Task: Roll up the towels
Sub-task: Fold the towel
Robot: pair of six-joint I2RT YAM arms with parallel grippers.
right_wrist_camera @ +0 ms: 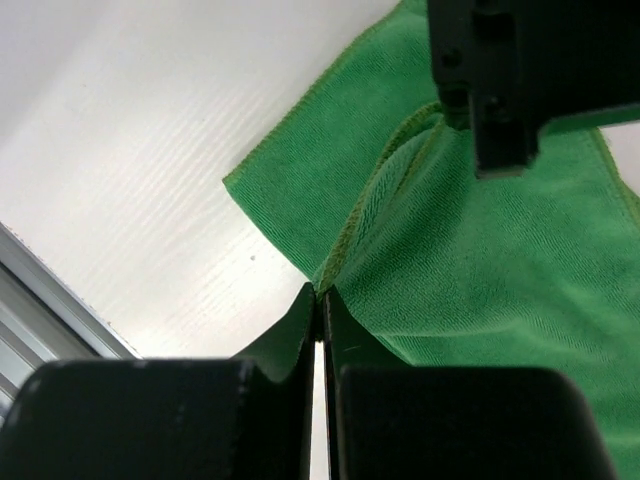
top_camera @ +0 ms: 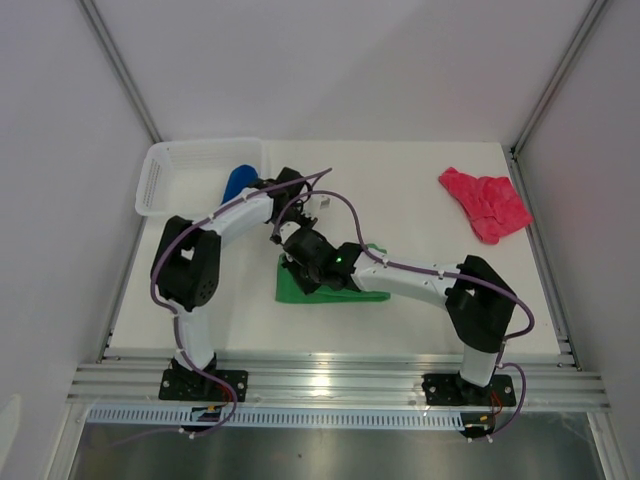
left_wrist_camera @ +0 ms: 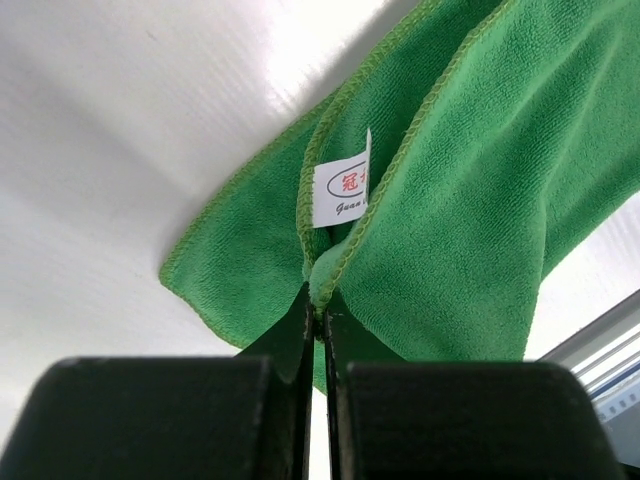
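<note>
The bright green towel [top_camera: 312,288] lies partly lifted on the white table near the front middle. My left gripper [top_camera: 289,233] is shut on a folded hem of the green towel [left_wrist_camera: 470,200], beside its white label [left_wrist_camera: 340,192]. My right gripper [top_camera: 300,266] is shut on another edge of the same green towel [right_wrist_camera: 480,260]; the left gripper's fingers [right_wrist_camera: 497,120] show just beyond it, close together. The royal blue towel [top_camera: 238,183] lies rolled at the right end of the basket. The pink-red towel [top_camera: 487,204] lies crumpled at the back right.
A white plastic mesh basket [top_camera: 165,178] stands at the back left. The two arms cross close together over the green towel. The metal rail [top_camera: 330,378] runs along the table's near edge. White walls enclose the table on three sides.
</note>
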